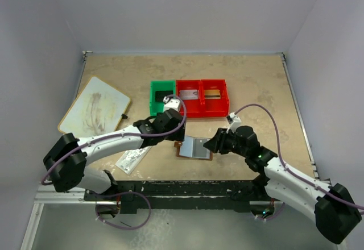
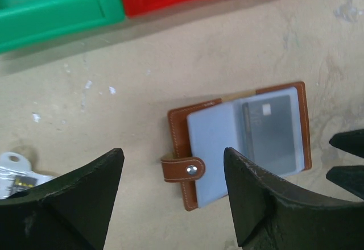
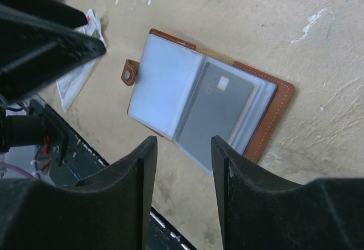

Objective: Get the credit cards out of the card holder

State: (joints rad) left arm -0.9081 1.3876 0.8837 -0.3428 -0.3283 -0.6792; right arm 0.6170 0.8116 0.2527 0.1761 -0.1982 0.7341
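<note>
in the top view the arms cover the fingertips of both grippers, so their spread can only be read from the wrist cameras. what lies in the green plastic bin (image 1: 162, 96) and the two red plastic bins (image 1: 202, 98) is too small to name. the dark grey card (image 3: 215, 111) sits behind a cloudy clear pocket, and its print cannot be read.

the left gripper (image 2: 173, 154) is spread wide and holds nothing. whether it is above the table or resting on it cannot be told. the right gripper (image 3: 183, 143) is parted more narrowly and is also empty. its tips show at the right edge of the left wrist view, just beside the holder and apart from it.

the small brown leather card holder (image 1: 194, 148) lies open and flat on the beige table (image 1: 256, 85), between the two grippers and in front of the bins. its strap with the metal stud (image 2: 191, 170) falls in the gap of the left fingers (image 2: 244, 170), one of which hides the holder's near corner. a white packet (image 1: 132, 159) lies near the left arm.
</note>
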